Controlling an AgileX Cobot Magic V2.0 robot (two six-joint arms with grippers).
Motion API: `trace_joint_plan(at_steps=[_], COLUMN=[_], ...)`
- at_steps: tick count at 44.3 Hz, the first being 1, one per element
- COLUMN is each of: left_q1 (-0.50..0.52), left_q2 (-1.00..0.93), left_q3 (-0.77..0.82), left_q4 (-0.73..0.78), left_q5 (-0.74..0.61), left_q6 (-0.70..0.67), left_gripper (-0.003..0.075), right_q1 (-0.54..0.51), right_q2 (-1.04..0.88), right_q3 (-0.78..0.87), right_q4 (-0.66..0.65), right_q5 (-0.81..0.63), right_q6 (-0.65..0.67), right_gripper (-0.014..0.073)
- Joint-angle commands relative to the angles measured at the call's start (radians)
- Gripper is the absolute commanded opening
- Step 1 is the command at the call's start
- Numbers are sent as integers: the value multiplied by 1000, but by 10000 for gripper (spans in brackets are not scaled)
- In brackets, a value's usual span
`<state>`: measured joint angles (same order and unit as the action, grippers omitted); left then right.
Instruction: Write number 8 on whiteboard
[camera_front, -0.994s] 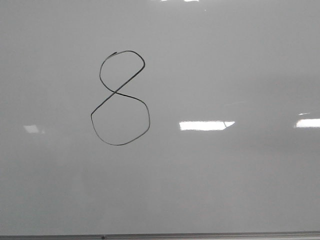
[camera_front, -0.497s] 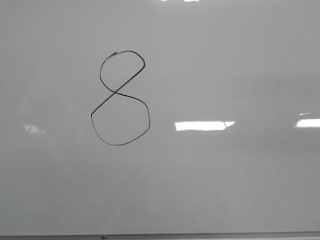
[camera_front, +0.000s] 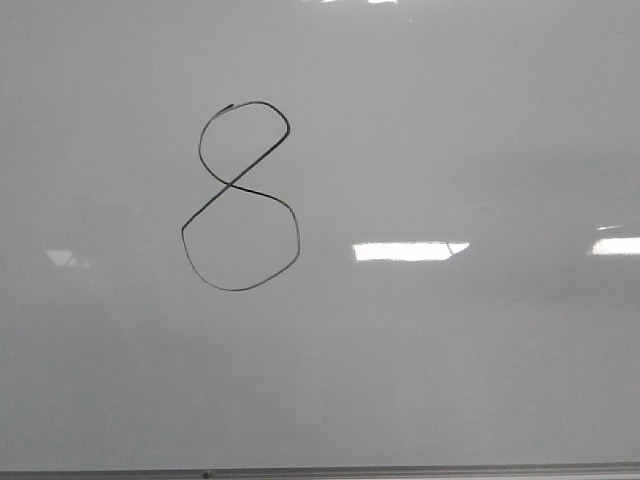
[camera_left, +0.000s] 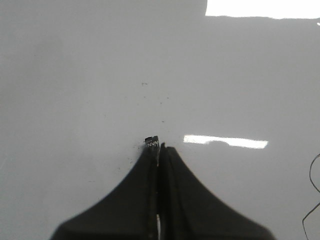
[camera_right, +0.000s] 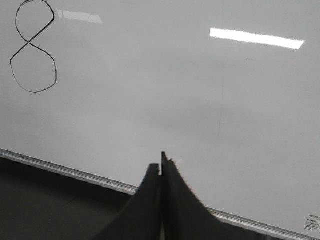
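Observation:
The number 8 (camera_front: 232, 185) is a thin black line on the whiteboard (camera_front: 450, 350), left of centre in the front view, with a small upper loop and a larger lower loop. It also shows in the right wrist view (camera_right: 30, 43), and a bit of its line shows at the edge of the left wrist view (camera_left: 310, 173). My left gripper (camera_left: 160, 147) is shut over bare board, with a small black lettered scrap at its tip. My right gripper (camera_right: 161, 162) is shut and empty, near the board's grey frame (camera_right: 75, 171). Neither gripper shows in the front view.
Bright rectangular light reflections (camera_front: 405, 251) lie on the board. The grey frame edge (camera_front: 400, 470) runs along the bottom of the front view. A dark surface (camera_right: 50, 205) lies beyond the frame. A small printed label (camera_right: 311, 220) sits at the board's corner.
The 8 and the board have not changed. Only the light reflection right of the 8 shifts slightly sideways.

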<state>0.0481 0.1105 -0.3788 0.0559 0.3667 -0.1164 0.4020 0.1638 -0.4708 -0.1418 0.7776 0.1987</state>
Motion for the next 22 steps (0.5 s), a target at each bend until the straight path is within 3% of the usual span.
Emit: trace_joint_plan(at_steps=[1, 22], left_q1=[-2, -2], left_q2=[11, 8], left_q3=[-26, -17], left_q4=[-7, -10], left_q5=[-73, -75], left_q6=[-8, 10], left_gripper=[-21, -21], right_q1=[-7, -7], right_q2=[13, 13], right_q3=[-20, -20], right_q4=[-24, -24], right_q5=[-72, -72], right_q6=[-1, -1], right_gripper=[-70, -70])
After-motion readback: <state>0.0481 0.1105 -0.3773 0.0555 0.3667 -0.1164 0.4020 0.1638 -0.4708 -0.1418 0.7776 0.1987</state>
